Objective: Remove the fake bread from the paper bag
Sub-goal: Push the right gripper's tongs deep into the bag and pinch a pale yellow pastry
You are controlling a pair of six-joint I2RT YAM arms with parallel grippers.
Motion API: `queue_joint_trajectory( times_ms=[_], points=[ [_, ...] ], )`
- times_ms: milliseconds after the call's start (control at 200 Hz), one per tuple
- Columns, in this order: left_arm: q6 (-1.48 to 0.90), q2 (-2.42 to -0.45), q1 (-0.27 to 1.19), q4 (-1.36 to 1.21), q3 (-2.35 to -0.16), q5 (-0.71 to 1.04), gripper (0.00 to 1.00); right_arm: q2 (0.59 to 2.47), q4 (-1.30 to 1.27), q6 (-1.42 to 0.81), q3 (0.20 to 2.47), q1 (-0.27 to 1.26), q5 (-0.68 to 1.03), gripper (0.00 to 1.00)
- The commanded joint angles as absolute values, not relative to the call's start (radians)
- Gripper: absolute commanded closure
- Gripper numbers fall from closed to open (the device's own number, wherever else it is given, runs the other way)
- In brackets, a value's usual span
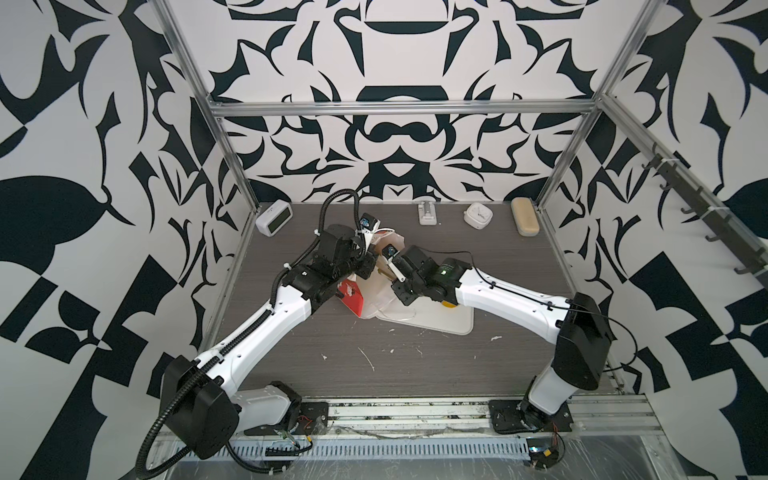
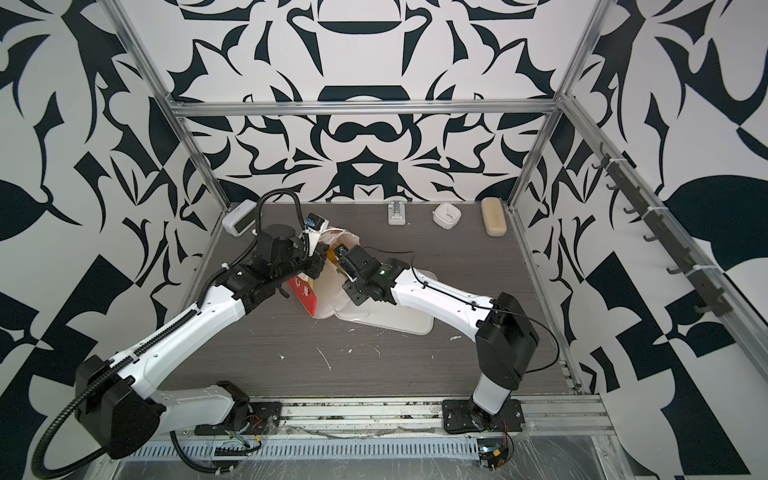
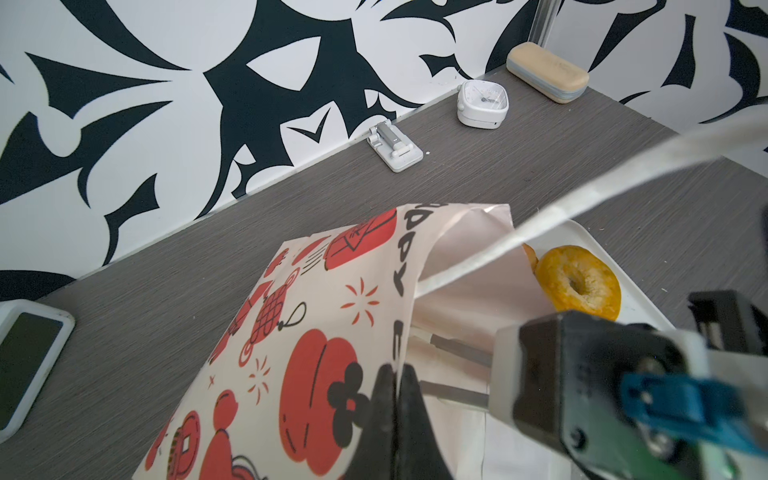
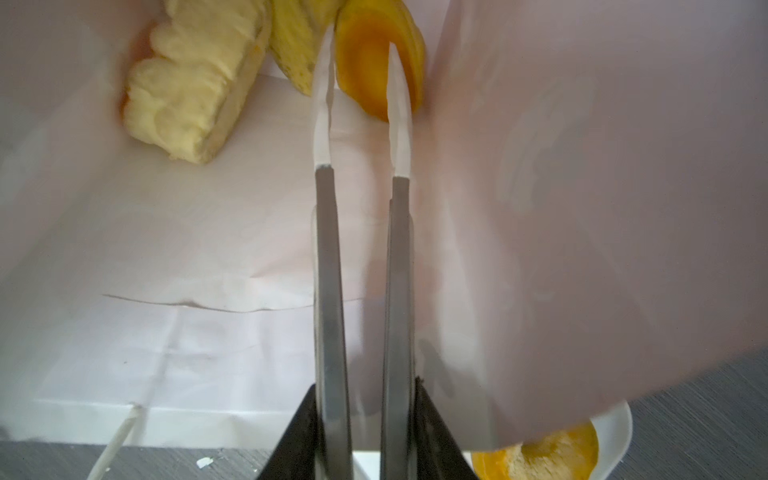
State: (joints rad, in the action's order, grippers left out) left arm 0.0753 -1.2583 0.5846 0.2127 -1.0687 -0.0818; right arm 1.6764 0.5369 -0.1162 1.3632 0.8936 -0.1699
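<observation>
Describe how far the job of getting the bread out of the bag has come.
Done: one ring bagel lies out on the white tray. In hand: the left gripper is shut on the rim of the paper bag, and the right gripper, fingers slightly apart, reaches inside at an orange pastry. Left: that pastry, a pale loaf and another pale piece lie inside the bag.

The left arm [image 1: 266, 324] and the right arm [image 1: 511, 299] bend inward and nearly meet. The left gripper [image 3: 397, 382] pinches tight on the paper bag [image 3: 332, 311] edge. The right gripper [image 4: 361, 70] points steeply down, its two long fingers [image 4: 328, 249] a little apart.
</observation>
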Motion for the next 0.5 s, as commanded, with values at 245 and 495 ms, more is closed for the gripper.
queue_joint_trajectory(
  times_ms=[245, 495],
  points=[
    [0.067, -1.243, 0.583, 0.178, -1.055, -0.066, 1.0, 1.611, 0.358, -0.197, 1.299, 0.897, -0.016, 0.61],
    [0.058, -1.255, 0.574, 0.187, -1.074, -0.026, 1.0, 1.603, 0.275, -0.17, 1.258, 0.898, -0.027, 0.57]
  ],
)
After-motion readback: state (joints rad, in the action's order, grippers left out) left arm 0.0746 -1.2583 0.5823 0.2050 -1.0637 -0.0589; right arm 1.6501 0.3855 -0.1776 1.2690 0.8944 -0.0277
